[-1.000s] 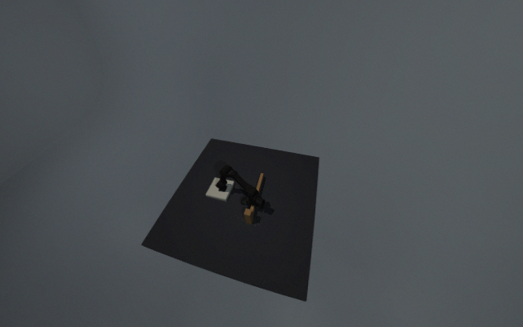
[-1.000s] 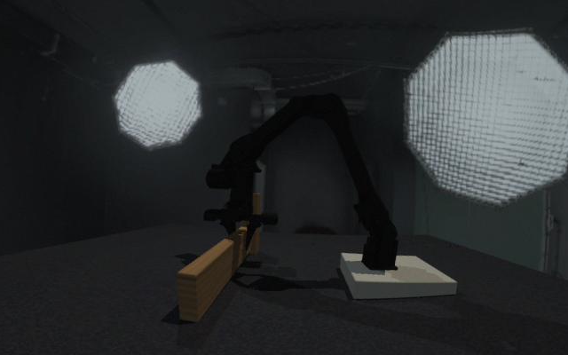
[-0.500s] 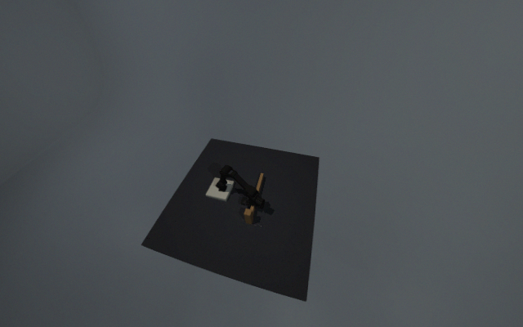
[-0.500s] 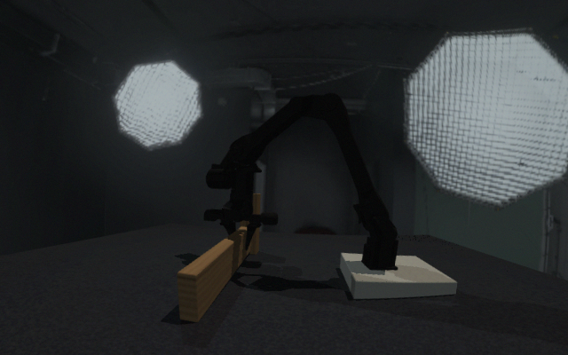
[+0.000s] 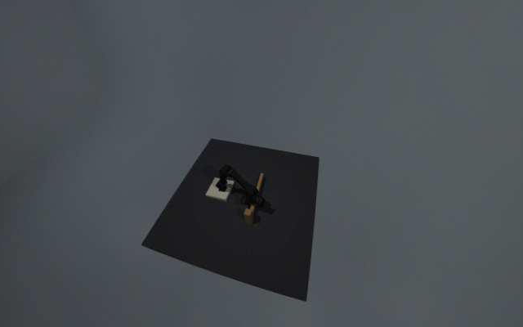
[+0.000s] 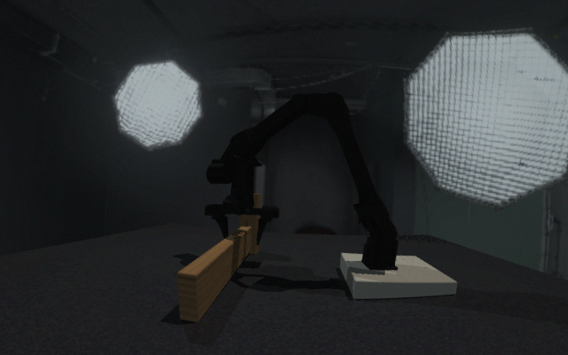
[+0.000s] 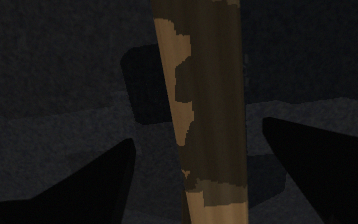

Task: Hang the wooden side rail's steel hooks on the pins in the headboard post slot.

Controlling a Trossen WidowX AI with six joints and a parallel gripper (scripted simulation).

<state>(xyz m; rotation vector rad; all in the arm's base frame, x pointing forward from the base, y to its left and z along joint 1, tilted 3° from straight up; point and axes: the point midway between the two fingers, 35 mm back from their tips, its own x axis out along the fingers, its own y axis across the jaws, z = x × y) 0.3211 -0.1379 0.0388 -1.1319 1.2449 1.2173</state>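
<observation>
The wooden side rail (image 5: 261, 180) (image 6: 212, 277) (image 7: 215, 100) stands on its narrow edge, its far end resting on the table (image 5: 274, 253) (image 6: 80, 311). Its other end reaches the upright headboard post (image 5: 249, 217) (image 6: 257, 202). The steel hooks, the pins and the post's slot cannot be made out, so whether the hooks sit on the pins cannot be told. My gripper (image 6: 242, 240) (image 7: 197, 134) is open near the post end of the rail. One finger stands on each side of the rail, with a visible gap on both sides in the wrist view.
The arm's white base plate (image 5: 212, 194) (image 6: 404, 290) lies to one side of the rail, on the right in the exterior view. The arm arches from it over to the rail. The post stands just beyond the fingers in the exterior view.
</observation>
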